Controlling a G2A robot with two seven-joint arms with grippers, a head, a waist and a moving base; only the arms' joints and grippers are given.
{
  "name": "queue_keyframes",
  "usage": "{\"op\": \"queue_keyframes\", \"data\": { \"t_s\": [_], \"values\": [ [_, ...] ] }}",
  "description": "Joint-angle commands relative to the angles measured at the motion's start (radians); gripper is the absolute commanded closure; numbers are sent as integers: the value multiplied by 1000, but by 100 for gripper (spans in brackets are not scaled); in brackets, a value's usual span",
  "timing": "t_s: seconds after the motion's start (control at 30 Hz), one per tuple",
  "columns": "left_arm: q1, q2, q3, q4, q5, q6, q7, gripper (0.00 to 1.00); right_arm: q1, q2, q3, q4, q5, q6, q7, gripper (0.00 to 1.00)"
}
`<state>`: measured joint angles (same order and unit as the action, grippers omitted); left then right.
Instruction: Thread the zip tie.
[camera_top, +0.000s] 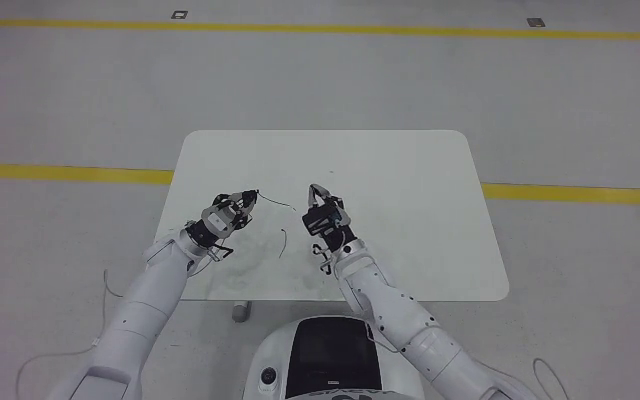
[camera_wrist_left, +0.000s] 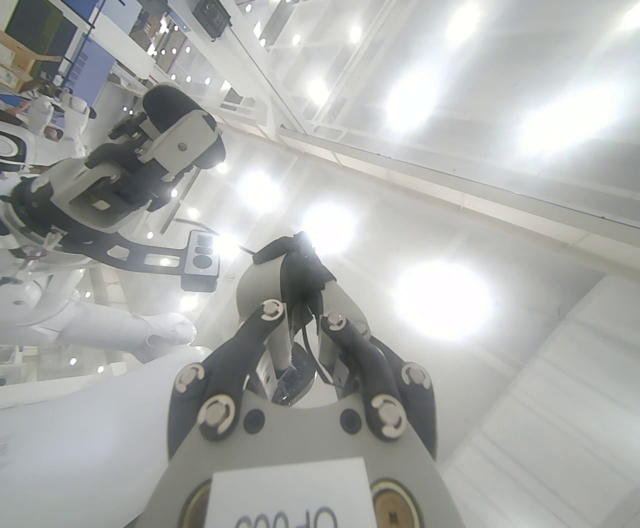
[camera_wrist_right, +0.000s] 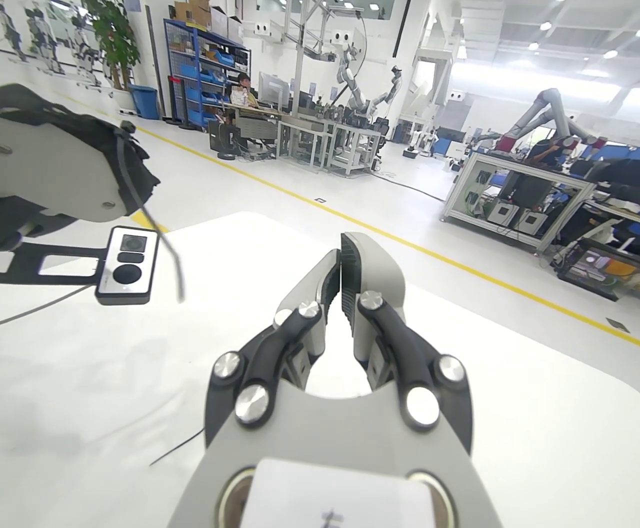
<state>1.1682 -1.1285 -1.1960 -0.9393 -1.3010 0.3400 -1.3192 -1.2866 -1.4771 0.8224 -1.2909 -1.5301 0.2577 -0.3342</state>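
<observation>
The left tool (camera_top: 245, 200) pinches a thin black plastic zip tie (camera_top: 275, 201) above the white counter (camera_top: 420, 200), tail offered toward the right tool (camera_top: 317, 193). That tool, pressed together and seemingly empty, is likely there to guide it.

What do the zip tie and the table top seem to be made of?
Zip tie: thin black strip, likely flexible plastic, as it curves freely beyond the left gripper. Table: smooth white top with faint sheen, perhaps laminate or painted board.
</observation>
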Motion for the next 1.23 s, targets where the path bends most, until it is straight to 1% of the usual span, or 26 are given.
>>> {"op": "queue_keyframes", "data": {
  "t_s": [0.0, 0.27, 0.3, 0.37, 0.47, 0.6, 0.63, 0.7, 0.73, 0.8, 0.83, 0.87, 1.2],
  "values": [
    [0, 0, 0, 0, 0, 0, 0, 100, 0, 0, -1, 0, -1, 1, 0, 0],
    [1, 0, 0, -2, 0, -1, 6, 100, 0, 0, -1, 0, -1, 1, 0, 0],
    [5, -1, 1, -16, -1, -4, 23, 100, 0, 0, -1, 0, -1, 1, 0, 0],
    [14, 2, -3, -40, 4, -6, 36, 100, -4, 1, 7, -3, 3, 0, 5, 0],
    [34, 11, -21, -88, 20, -3, 39, 100, -16, 5, 35, -10, 7, 6, 8, 0],
    [70, 22, -35, -168, 30, 0, 46, 100, -33, 10, 68, -27, 2, 17, 8, 0],
    [81, 26, -37, -196, 34, 0, 50, 100, -38, 12, 80, -36, 0, 24, 7, 0],
    [98, 31, -41, -235, 36, 0, 56, 100, -47, 14, 93, -49, -6, 22, 8, 0],
    [109, 34, -45, -263, 40, 0, 63, 100, -53, 16, 101, -57, -8, 23, 9, 0],
    [126, 39, -50, -303, 38, 0, 78, 100, -60, 18, 112, -67, -12, 20, 12, 0],
    [136, 42, -52, -330, 36, 0, 84, 100, -64, 19, 118, -72, -14, 19, 14, 0],
    [144, 44, -52, -345, 35, 0, 89, 100, -66, 19, 121, -76, -13, 12, 16, 0],
    [144, 44, -52, -345, 35, 0, 89, 100, -67, 20, 124, -79, -14, 7, 17, 0]
  ]
}}
